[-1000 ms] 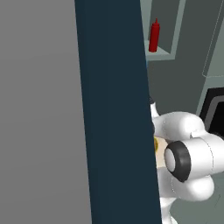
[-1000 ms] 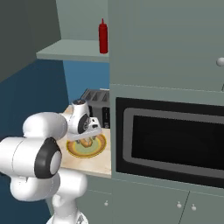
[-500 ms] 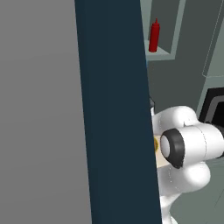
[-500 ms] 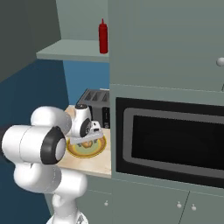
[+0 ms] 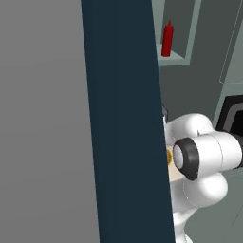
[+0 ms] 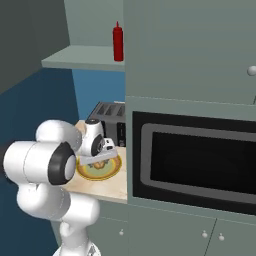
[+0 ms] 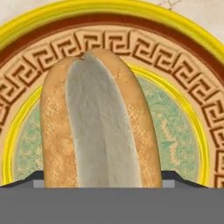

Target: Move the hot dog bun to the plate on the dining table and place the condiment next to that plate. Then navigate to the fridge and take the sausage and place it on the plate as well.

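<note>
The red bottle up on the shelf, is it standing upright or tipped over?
Upright. The condiment stands on its base on the shelf, pointed cap up.

hand view close above bun (image 7: 98, 122), base views behind arm

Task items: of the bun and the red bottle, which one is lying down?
The bun, lying flat on the yellow dish; the red bottle stands upright on the shelf.

No text, label, brand, number or sign can be read anywhere. The red condiment bottle (image 6: 118, 42) on the shelf is shown plain, without a label. The golden-yellow dish (image 7: 183, 74) carries a brown Greek-key border, which is ornament and not lettering. The microwave (image 6: 200, 162) front is seen unmarked.
</note>
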